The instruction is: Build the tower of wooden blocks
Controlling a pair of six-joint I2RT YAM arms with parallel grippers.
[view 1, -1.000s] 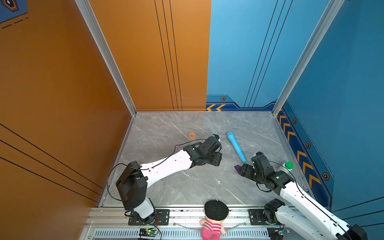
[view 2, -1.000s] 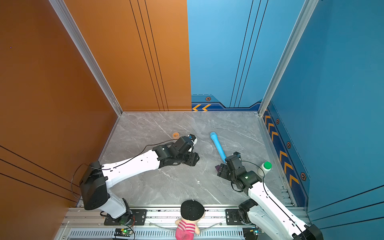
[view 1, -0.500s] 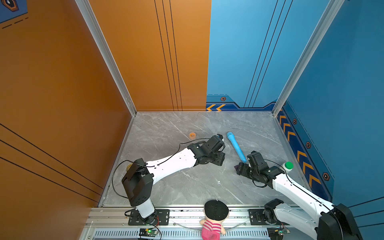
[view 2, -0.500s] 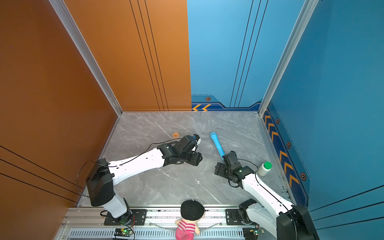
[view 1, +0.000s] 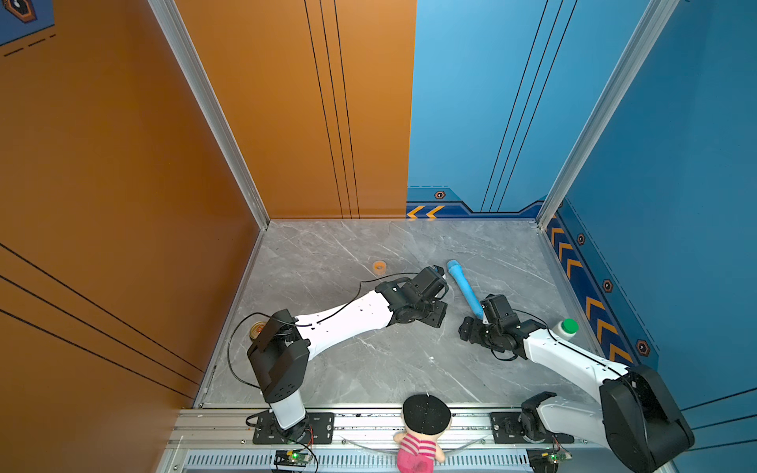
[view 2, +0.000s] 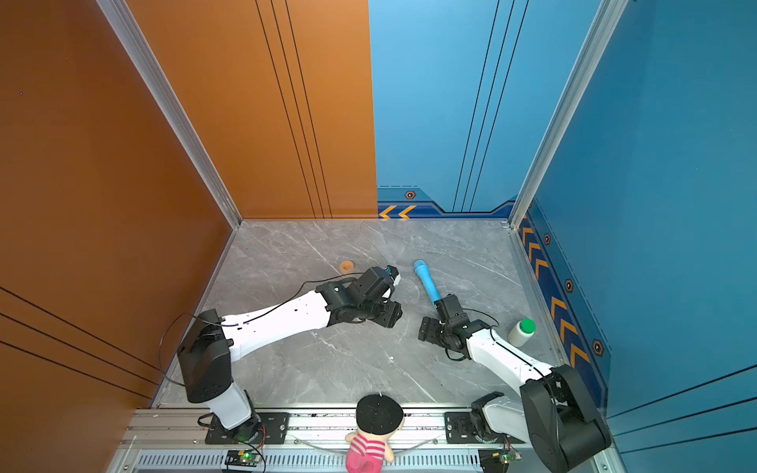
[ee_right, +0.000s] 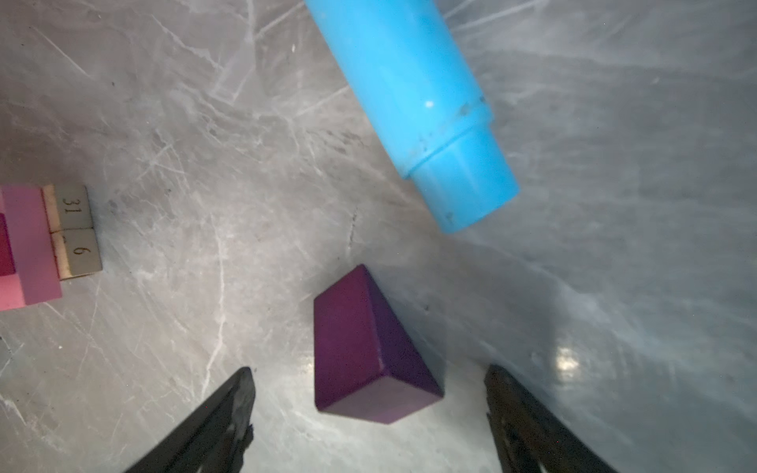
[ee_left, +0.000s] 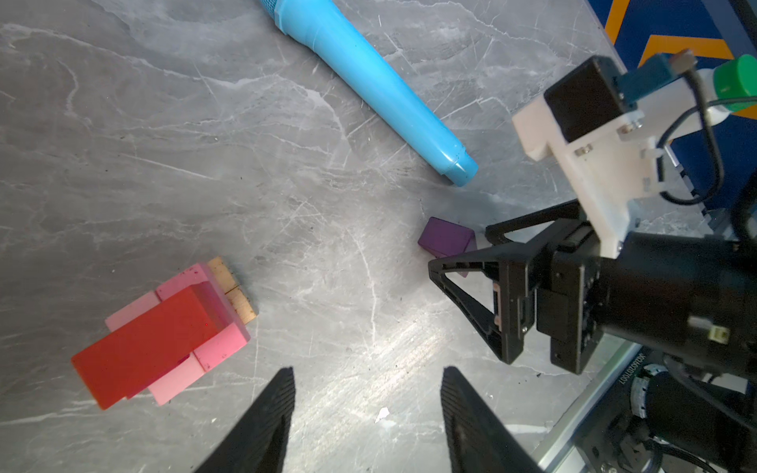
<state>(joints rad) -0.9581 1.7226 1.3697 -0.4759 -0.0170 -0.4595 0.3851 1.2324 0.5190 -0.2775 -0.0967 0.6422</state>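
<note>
While the stack (ee_left: 164, 327) seems otherwise built, the purple piece (ee_right: 360, 348) is straddled, ungripped, by the open right tool (ee_right: 368, 370); the left tool (ee_left: 367, 370) is seen open, empty.

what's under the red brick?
Pink blocks show beneath the red brick on both sides, with tan slabs poking out lowest at one end. The middle under the red brick is covered.

Marble tabletop (view 1: 327, 254) bears blue tube (view 1: 465, 288), purple piece (ee_right: 360, 348), tan slabs (ee_right: 75, 231) — orange ring (view 1: 379, 267).
</note>
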